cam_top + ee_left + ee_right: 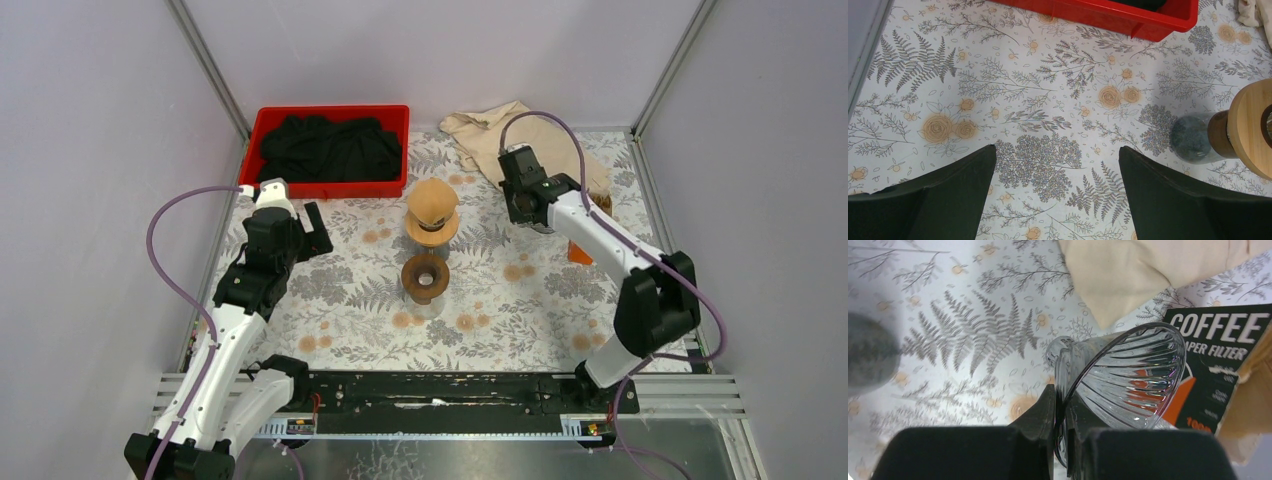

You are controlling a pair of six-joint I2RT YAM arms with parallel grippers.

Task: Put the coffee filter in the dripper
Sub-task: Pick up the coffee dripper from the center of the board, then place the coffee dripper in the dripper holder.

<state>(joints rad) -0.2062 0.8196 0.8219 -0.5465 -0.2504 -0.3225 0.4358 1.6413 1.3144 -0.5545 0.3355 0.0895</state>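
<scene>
The glass dripper (1128,375), lower centre of the right wrist view, is pinched at its rim by the narrow right fingers (1040,415), no filter inside yet. The filter pack (1218,355) is seen at right. The left fingers (948,200) are spread wide.

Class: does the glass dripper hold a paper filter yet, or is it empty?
Empty: the clear ribbed dripper shows only the filter box behind it.

filter box (1224,354) | white on black | "COFFEE" | "APER FILTER", first letter hidden
</scene>
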